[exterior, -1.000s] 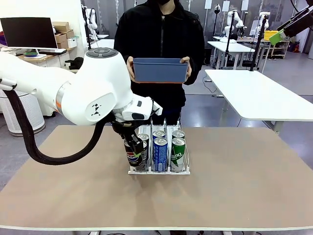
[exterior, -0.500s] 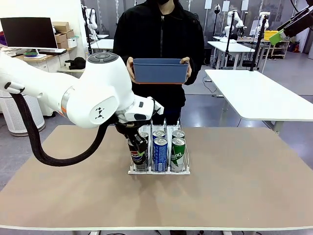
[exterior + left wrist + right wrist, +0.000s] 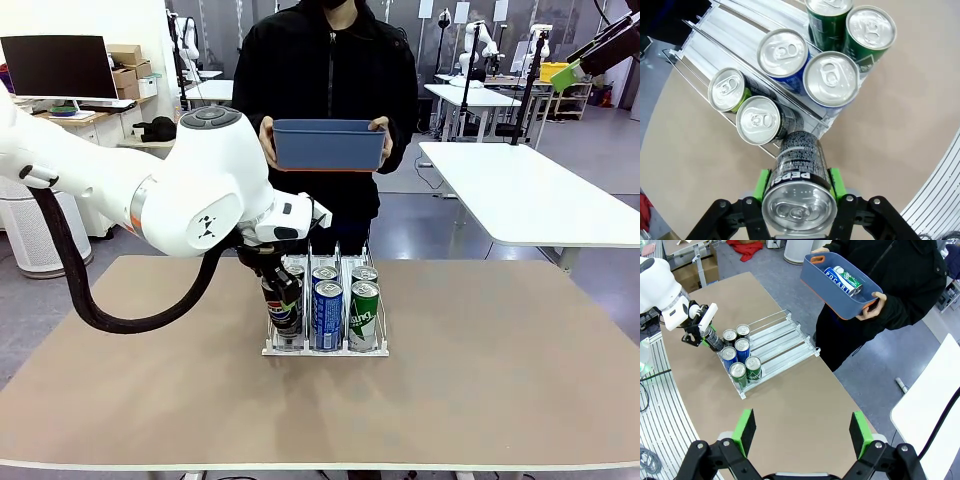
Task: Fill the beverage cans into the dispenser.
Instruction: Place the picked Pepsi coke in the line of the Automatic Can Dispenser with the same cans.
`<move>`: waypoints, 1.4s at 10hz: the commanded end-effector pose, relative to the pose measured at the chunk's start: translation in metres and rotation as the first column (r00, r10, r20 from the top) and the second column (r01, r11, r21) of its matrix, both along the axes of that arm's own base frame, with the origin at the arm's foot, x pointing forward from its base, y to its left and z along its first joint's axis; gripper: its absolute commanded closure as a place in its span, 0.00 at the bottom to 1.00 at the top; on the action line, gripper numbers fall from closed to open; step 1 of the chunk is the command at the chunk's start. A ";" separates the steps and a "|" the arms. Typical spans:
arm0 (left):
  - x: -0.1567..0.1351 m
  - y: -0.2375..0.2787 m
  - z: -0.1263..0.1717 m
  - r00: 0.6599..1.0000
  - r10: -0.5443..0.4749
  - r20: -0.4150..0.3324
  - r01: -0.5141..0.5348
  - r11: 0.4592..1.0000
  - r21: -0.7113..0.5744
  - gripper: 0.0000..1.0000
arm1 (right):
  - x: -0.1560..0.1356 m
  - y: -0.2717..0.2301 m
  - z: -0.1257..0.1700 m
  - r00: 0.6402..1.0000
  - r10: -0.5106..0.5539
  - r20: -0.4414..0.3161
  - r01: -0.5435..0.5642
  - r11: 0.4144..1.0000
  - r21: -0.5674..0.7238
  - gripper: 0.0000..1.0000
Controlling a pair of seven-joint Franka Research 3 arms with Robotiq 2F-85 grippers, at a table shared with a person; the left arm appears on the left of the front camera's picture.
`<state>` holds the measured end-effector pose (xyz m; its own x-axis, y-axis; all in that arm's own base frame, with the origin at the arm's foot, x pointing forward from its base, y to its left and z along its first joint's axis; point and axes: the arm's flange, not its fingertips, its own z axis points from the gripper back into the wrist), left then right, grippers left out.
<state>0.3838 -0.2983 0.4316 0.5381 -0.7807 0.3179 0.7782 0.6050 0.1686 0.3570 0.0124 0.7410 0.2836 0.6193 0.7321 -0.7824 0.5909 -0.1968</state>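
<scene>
Left gripper: green-padded fingers are clamping a dark Pepsi can by its upper body, closed tight on it, silver top facing the wrist camera.

Position: the can is hanging slightly tilted at the near left corner of the dispenser, just beside the front dark can of the left lane. Cannot tell whether its base is touching the rack's front lip.

Dispenser is sitting mid-tabletop. Each lane is carrying two cans at the near end: dark, blue, green. The far stretch of the lanes is lying free.

Right gripper is hovering high above the scene, fingers spread wide, holding nothing.

A person is holding a blue bin with more cans in it at the far side.

Judgement on the step: the near end of the left lane is looking open, so the free room is in front of the first dark can. To do this well, I'd be levelling the can upright first, centring it between the wire dividers, lowering until the base is sitting flat, and only then spreading the fingers. I'd also be watching the outer finger against the left wire and the neighbouring can top.
</scene>
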 end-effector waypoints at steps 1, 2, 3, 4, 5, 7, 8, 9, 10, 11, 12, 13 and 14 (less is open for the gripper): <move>0.023 -0.003 0.002 0.997 0.033 0.069 -0.033 0.999 -0.002 0.42 | 0.000 0.000 0.000 1.000 -0.001 -0.001 0.001 1.000 0.001 0.00; 0.026 -0.005 0.001 0.997 0.035 0.068 -0.035 0.999 0.002 0.42 | 0.000 0.000 0.000 1.000 -0.001 -0.001 0.001 1.000 0.001 0.00; 0.029 -0.007 -0.003 0.998 0.031 0.058 -0.032 0.999 0.011 0.42 | 0.000 0.000 0.000 1.000 -0.001 -0.001 0.001 1.000 0.001 0.00; 0.032 -0.007 -0.008 0.999 0.019 0.043 -0.020 1.000 0.019 0.42 | 0.000 0.000 0.000 1.000 -0.001 -0.001 0.001 1.000 0.001 0.00; 0.034 -0.008 -0.015 1.000 0.008 0.027 -0.009 0.999 0.032 0.42 | 0.000 0.000 0.000 1.000 -0.001 -0.001 0.001 1.000 0.001 0.00; 0.034 -0.016 -0.026 1.000 0.002 0.011 -0.003 0.998 0.056 0.42 | 0.000 0.000 0.000 1.000 -0.001 -0.001 0.001 1.000 0.001 0.00; 0.034 -0.017 -0.032 1.000 -0.009 0.002 0.008 0.997 0.072 0.42 | 0.000 0.000 0.000 1.000 -0.001 -0.001 0.001 1.000 0.001 0.00; 0.034 -0.020 -0.038 1.000 -0.013 -0.008 0.013 0.997 0.078 0.42 | 0.000 0.000 0.000 1.000 -0.001 -0.001 0.001 1.000 0.001 0.00; 0.035 -0.024 -0.044 1.000 -0.012 -0.010 0.013 0.996 0.090 0.42 | 0.000 0.000 0.000 1.000 -0.001 -0.001 0.001 1.000 0.001 0.00; 0.034 -0.025 -0.047 0.999 -0.022 -0.027 0.024 0.995 0.094 0.42 | 0.000 0.000 0.000 1.000 -0.001 -0.001 0.001 1.000 0.001 0.00; 0.035 -0.027 -0.054 0.996 -0.036 -0.086 0.045 0.994 0.104 0.42 | 0.000 0.000 0.000 1.000 -0.001 -0.001 0.001 1.000 0.001 0.00; 0.035 -0.025 -0.053 0.991 -0.033 -0.132 0.043 0.996 0.075 0.42 | 0.000 0.000 0.000 1.000 -0.001 -0.001 0.001 1.000 0.001 0.00; 0.030 -0.020 -0.049 0.997 -0.043 -0.058 0.048 0.995 0.084 0.42 | 0.000 0.000 0.000 1.000 -0.001 -0.001 0.001 1.000 0.001 0.00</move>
<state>0.4190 -0.3206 0.3790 0.5254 -0.8247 0.2097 0.8144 0.5587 0.1570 0.3570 0.0124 0.7410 0.2836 0.6193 0.7321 -0.7824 0.5909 -0.1968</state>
